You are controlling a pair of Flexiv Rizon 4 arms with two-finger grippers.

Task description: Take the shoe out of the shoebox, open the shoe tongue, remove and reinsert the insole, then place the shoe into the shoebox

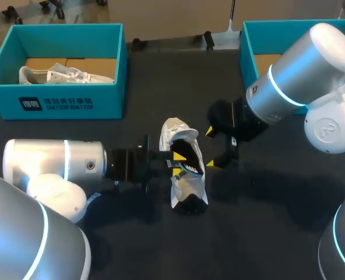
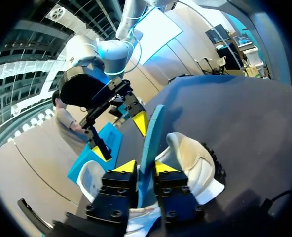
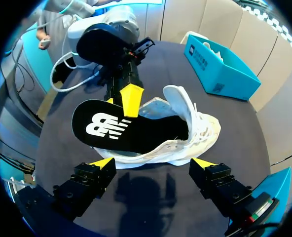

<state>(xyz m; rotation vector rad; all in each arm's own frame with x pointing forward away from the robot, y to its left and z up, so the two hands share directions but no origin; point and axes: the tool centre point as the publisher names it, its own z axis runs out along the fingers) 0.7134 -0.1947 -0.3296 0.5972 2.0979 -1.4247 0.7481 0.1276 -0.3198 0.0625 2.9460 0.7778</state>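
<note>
A white shoe (image 1: 184, 189) lies on its sole in the middle of the dark table, tongue (image 3: 183, 101) folded up and back. Its black insole (image 1: 190, 160) sits partly inside and sticks out over the heel rim. My left gripper (image 1: 177, 160) comes in from the left and is shut on the edge of the insole (image 2: 151, 133), which stands upright between its yellow tips (image 2: 127, 167). My right gripper (image 1: 214, 149) hangs open just right of the shoe, touching nothing. In the right wrist view the shoe (image 3: 195, 133) and insole (image 3: 121, 128) lie ahead of its spread fingers.
A teal shoebox (image 1: 56, 105) at the back left holds another white shoe (image 1: 62, 74). A second teal box (image 1: 254, 35) stands at the back right, partly hidden by my right arm. Bare dark tabletop surrounds the shoe.
</note>
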